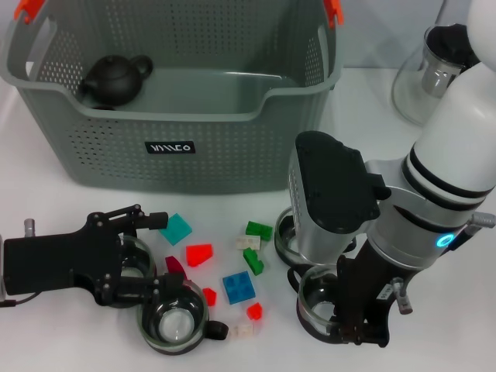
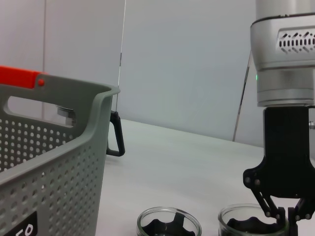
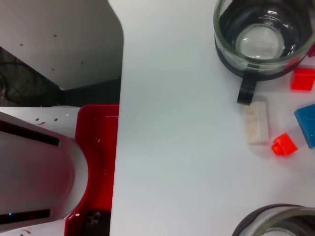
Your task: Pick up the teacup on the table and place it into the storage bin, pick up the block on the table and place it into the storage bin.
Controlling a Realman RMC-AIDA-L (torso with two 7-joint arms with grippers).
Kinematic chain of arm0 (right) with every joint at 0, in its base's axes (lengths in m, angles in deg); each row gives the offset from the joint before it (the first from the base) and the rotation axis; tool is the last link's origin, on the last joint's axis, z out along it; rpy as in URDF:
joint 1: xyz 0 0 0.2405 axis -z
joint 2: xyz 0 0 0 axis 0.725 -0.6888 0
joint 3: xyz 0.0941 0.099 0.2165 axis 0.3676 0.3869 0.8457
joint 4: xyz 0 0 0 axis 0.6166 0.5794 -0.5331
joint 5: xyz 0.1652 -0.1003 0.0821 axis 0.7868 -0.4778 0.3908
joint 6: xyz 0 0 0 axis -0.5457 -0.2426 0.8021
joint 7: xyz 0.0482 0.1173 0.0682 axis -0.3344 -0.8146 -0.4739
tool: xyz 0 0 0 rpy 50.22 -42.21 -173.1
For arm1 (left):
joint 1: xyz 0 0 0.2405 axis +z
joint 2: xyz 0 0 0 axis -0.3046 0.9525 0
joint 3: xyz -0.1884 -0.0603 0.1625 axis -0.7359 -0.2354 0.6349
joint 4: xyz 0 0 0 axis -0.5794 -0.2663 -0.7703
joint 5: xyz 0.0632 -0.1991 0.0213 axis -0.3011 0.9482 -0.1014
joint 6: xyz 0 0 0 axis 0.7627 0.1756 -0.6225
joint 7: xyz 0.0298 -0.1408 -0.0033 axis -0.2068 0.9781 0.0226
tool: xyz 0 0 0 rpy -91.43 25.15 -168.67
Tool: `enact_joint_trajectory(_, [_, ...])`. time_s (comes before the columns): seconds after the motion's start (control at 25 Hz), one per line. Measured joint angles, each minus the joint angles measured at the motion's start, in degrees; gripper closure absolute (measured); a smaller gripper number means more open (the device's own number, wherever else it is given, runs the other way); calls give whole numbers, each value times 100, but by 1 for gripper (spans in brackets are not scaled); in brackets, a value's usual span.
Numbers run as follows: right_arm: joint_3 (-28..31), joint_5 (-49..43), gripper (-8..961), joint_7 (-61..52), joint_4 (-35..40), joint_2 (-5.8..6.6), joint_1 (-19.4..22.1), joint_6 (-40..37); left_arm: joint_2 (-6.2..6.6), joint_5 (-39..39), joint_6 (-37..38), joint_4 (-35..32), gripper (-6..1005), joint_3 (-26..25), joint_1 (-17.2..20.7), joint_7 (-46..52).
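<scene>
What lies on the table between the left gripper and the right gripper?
In the head view, between the left gripper and right gripper: a glass cup and scattered blocks.

Overhead head view; low wrist views

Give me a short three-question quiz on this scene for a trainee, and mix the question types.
1. True or false: the storage bin already holds a dark teapot.
2. The blue block lies: A in the bin; B on the table, between the left gripper and the right gripper; C on the bin's rim.
3. Fill in: the right gripper grips the rim of a glass ____.
Key: 1 true; 2 B; 3 teacup.
</scene>
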Motion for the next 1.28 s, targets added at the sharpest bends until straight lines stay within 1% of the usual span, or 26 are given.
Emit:
enact_joint_trajectory(0.2, [98, 7, 898, -20, 135, -2, -30, -335, 5, 0, -3, -9, 86, 0, -3, 0])
enact_joint_trajectory(0.36, [398, 33, 897, -27, 301, -2, -75, -733, 8, 0, -19, -10, 86, 0, -8, 0])
enact_joint_trajectory(0.6, [797, 58, 897, -42, 759, -2, -64, -1313, 3, 0, -102, 3, 87, 0, -9, -6])
enact_joint_trajectory(0.72, [982, 171, 897, -89, 998, 15, -72, -1443, 1, 0, -105, 3, 87, 0, -9, -7])
enact_joint_trajectory(0.88, [1162, 272, 897, -162, 1435, 44, -43, -1456, 0, 0, -105, 3, 87, 0, -10, -8])
enact_joint_trajectory(1.0, [1457, 236, 897, -163, 1627, 31, -41, -1350, 4, 1, -106, 1, 88, -21, -9, -17])
enact_joint_trajectory(1.28, [2262, 208, 897, -196, 1768, 34, -158, -502, -19, 7, -105, 0, 88, -141, -9, -84])
